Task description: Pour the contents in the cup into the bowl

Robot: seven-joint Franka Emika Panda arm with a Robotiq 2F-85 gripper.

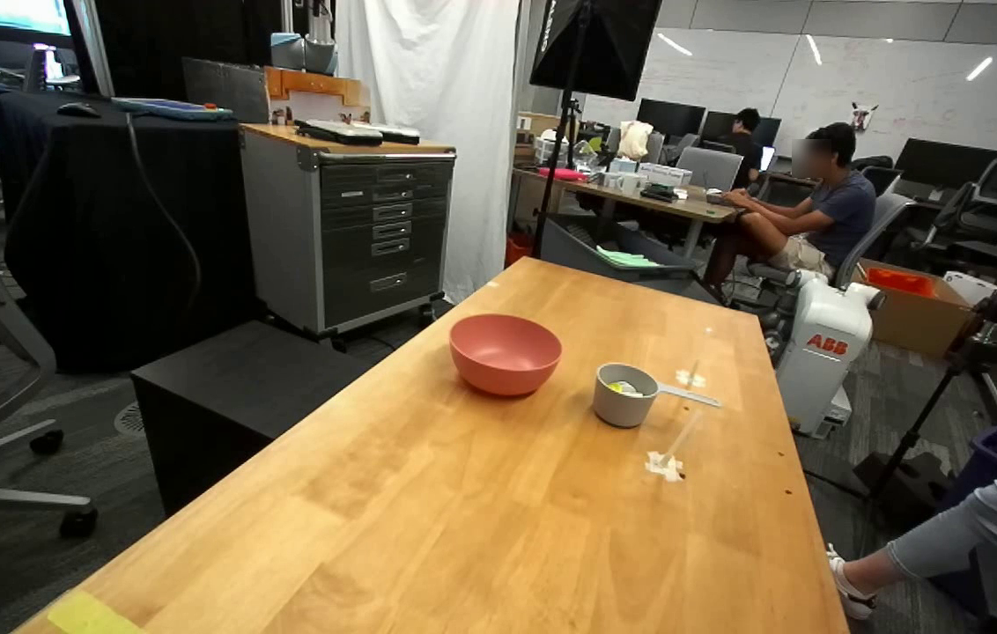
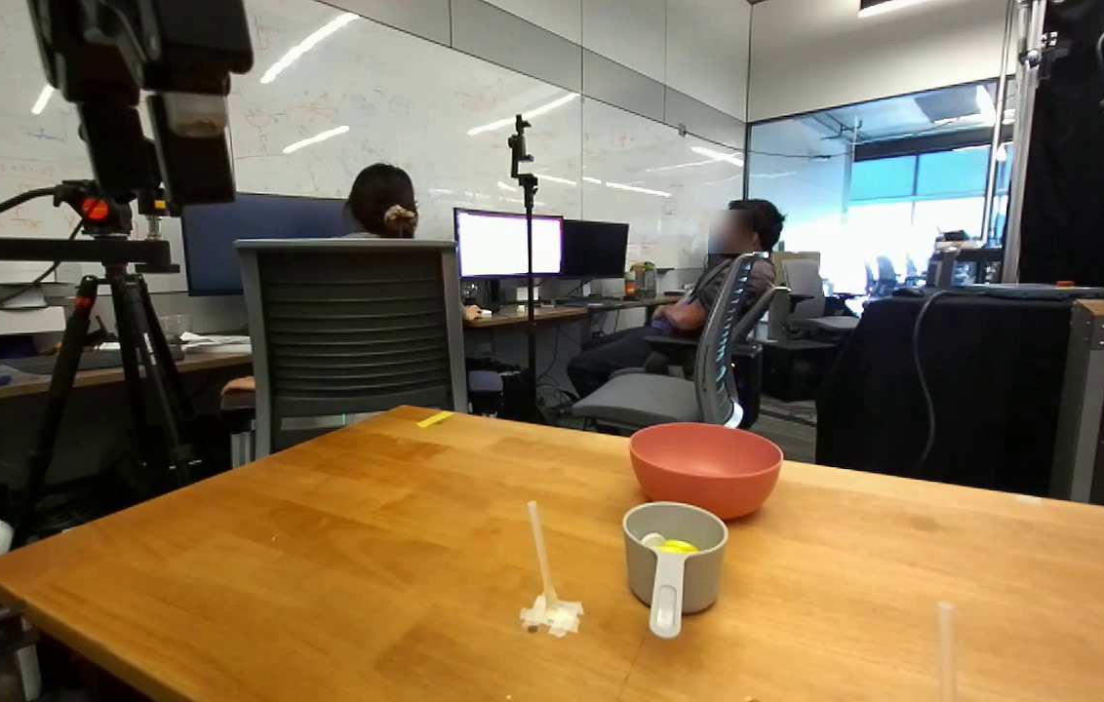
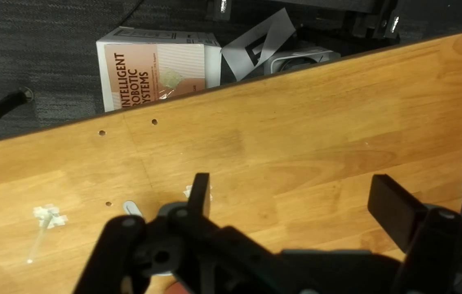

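The grey cup [image 1: 617, 409] [image 2: 645, 575] stands upright on the wooden table, its side handle pointing away from the bowl. Yellow and whitish contents [image 1: 626, 387] [image 2: 677, 546] lie inside it. The pinkish-red bowl [image 1: 507, 377] [image 2: 708, 487] stands upright beside the cup, apart from it in an exterior view. My gripper [image 2: 160, 185] hangs in the air at the upper left, well above the table. In the wrist view my gripper [image 3: 290, 192] is open with nothing between its fingers. There, only the cup's handle tip [image 3: 132, 207] and a sliver of the bowl [image 3: 176, 288] show; the gripper hides the rest.
Two thin clear upright sticks are taped to the table near the cup; one stick [image 1: 683, 436] [image 2: 540, 551] is in front of the handle side, the other stick [image 1: 694, 370] [image 2: 946, 648] beyond it. The table edge [image 3: 231, 85] crosses the wrist view, with boxes below.
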